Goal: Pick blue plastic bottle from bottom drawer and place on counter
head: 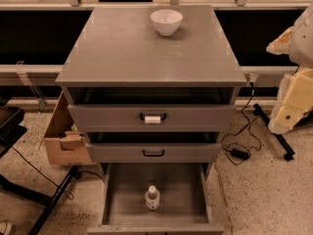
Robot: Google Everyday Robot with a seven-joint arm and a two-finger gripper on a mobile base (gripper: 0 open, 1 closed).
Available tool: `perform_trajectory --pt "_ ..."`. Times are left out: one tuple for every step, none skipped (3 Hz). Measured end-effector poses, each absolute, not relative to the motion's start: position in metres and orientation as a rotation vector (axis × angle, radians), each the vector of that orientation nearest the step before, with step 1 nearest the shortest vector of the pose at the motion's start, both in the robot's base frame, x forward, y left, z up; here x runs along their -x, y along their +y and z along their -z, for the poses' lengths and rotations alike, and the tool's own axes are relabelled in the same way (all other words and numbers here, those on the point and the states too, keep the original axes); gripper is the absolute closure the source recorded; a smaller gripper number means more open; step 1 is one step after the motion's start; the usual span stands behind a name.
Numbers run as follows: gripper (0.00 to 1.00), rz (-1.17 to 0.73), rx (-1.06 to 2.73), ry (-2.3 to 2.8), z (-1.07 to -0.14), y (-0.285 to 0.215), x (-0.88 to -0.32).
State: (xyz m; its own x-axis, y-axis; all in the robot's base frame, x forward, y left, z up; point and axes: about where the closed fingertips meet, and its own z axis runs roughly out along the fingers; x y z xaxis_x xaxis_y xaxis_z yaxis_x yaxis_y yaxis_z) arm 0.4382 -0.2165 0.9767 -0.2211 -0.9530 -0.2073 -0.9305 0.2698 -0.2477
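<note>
The blue plastic bottle (pixel 152 198) stands upright, white cap up, in the middle of the bottom drawer (pixel 111 202), which is pulled open toward me. The counter (pixel 142 53) is the grey cabinet's flat top and carries a white bowl (pixel 166 22) near its back edge. My gripper (pixel 287 112) hangs with the pale yellow and white arm at the right edge of the view. It is beside the cabinet and higher than its top, well away from the bottle.
The two upper drawers (pixel 153 117) with black handles are shut. A cardboard box (pixel 62 131) leans at the cabinet's left side. Black cables and a power brick (pixel 239 152) lie on the floor at right. A black stand's legs (pixel 49 199) cross the floor at lower left.
</note>
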Motion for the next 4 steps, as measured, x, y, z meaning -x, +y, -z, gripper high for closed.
perform_trajectory --pt "0.00 0.090 1.715 2.231 -0.973 -0.217 -0.438" --pt "0.00 -0.035 1.611 2.240 -0.932 -0.218 -0.440" --pt "0.00 -0.211 1.525 2.210 -0.863 -0.214 -0.427" --pt "0.00 -0.395 1.450 2.142 -0.776 -0.205 -0.416"
